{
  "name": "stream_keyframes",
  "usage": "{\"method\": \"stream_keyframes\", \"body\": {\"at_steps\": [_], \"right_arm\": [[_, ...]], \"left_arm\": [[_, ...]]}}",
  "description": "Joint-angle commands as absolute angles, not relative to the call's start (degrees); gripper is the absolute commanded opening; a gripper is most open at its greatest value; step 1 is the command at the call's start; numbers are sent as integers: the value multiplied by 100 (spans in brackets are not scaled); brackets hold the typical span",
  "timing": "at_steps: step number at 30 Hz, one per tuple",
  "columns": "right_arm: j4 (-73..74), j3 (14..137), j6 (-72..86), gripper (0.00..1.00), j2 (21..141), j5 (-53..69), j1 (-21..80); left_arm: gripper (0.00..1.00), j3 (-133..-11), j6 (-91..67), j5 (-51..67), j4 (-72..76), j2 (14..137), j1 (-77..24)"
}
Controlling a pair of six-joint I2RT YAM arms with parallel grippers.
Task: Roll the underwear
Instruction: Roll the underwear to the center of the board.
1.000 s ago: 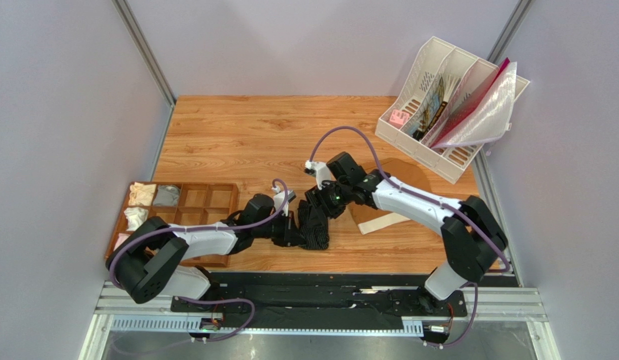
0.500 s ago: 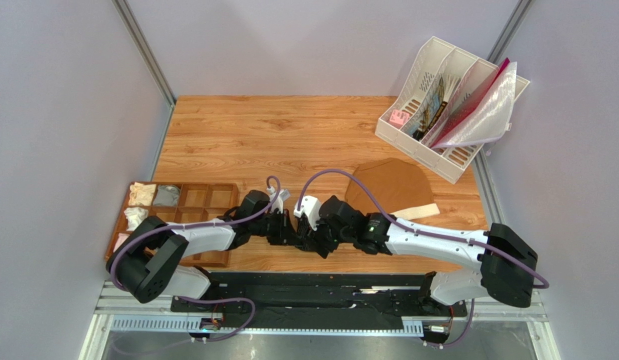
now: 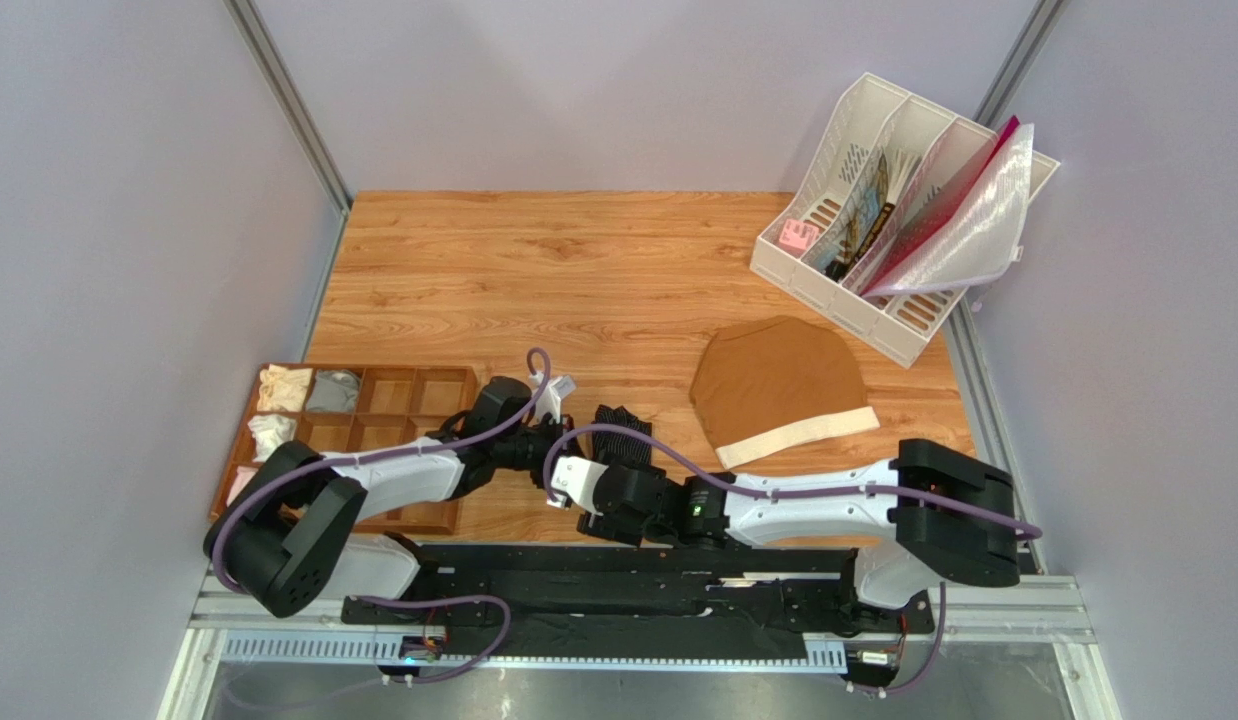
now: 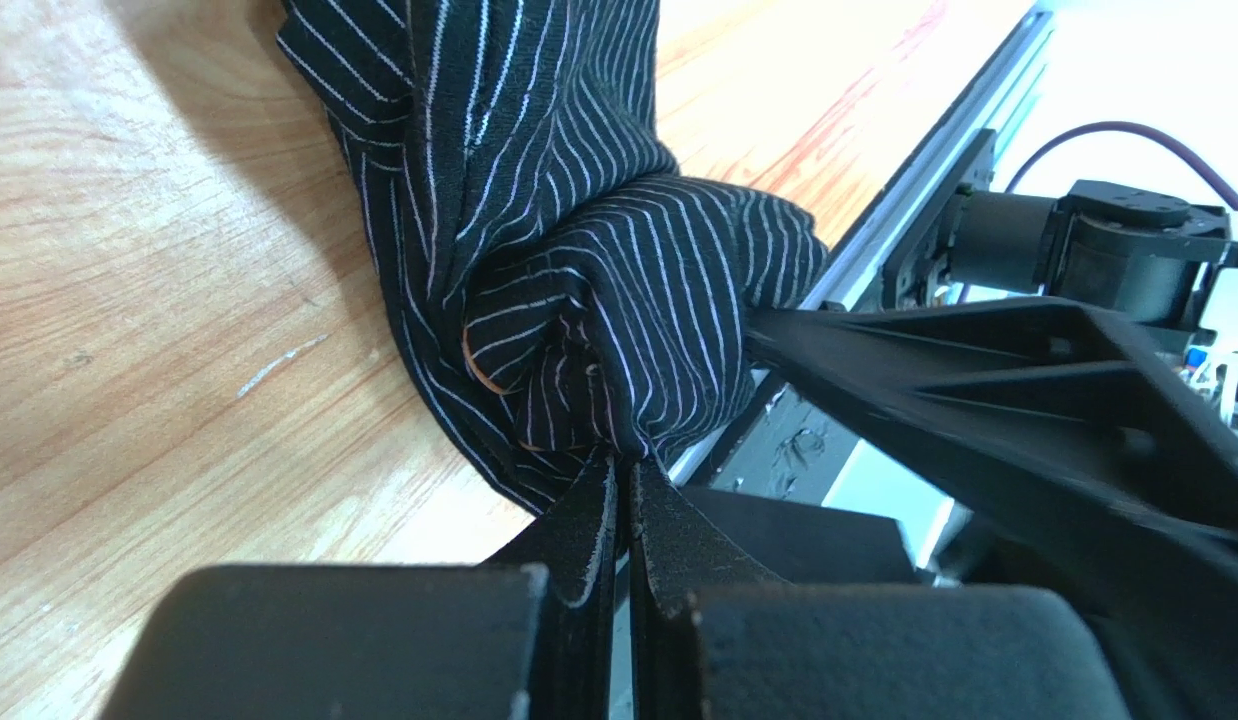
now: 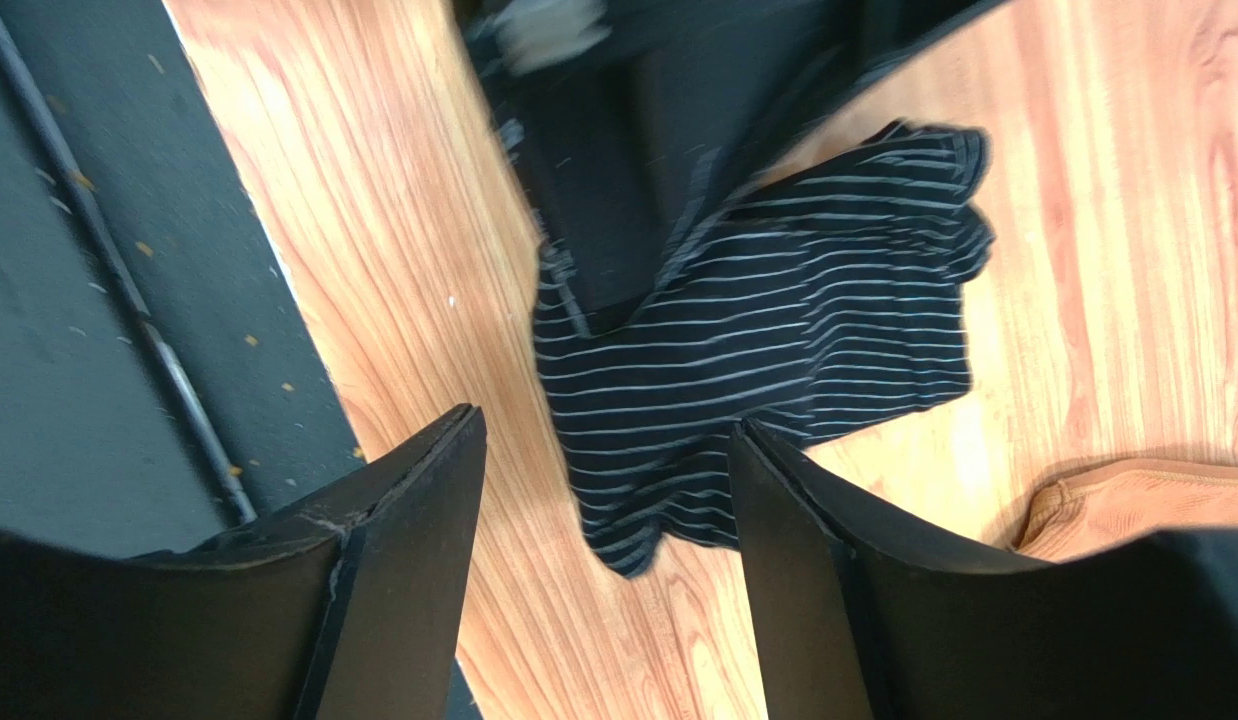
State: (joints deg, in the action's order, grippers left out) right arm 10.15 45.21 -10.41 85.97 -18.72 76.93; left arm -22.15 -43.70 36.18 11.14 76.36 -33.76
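Note:
The underwear [image 3: 622, 426] is black with thin pale stripes and lies bunched near the table's front edge. In the left wrist view it is a gathered lump [image 4: 580, 300]. My left gripper [image 4: 625, 468] is shut on its lower fold, and also shows in the top view [image 3: 558, 450]. My right gripper [image 5: 607, 432] is open and empty, hovering just over the underwear [image 5: 775, 345]. It sits low by the front edge in the top view [image 3: 607, 510]. The waistband is hidden.
Plain brown briefs [image 3: 775, 383] with a cream waistband lie flat to the right. A wooden compartment tray [image 3: 415, 398] with rolled cloths stands at the left. A white file rack [image 3: 896, 210] is at the back right. The black front rail [image 3: 655, 578] runs close below the grippers.
My right arm has moved a little toward the front edge, uncovering the brown briefs. My left gripper stays shut on the underwear.

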Motion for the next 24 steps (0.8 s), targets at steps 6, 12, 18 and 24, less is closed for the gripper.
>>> {"method": "stream_keyframes", "body": {"at_steps": [6, 12, 18, 24], "right_arm": [[616, 4658, -1125, 63, 8920, -2583, 7752], [300, 4509, -1011, 57, 9193, -2874, 7752], [315, 4552, -940, 0, 9290, -2884, 7708], [1352, 5000, -853, 0, 9193, -2110, 7611]], "left_arm": [[0, -2285, -4465, 3876, 1125, 7418, -3278], [0, -2197, -4561, 4025, 1318, 7409, -3243], [0, -2092, -4667, 4184, 1556, 7418, -3217], [37, -2101, -4448, 3929, 819, 7164, -2866]]}}
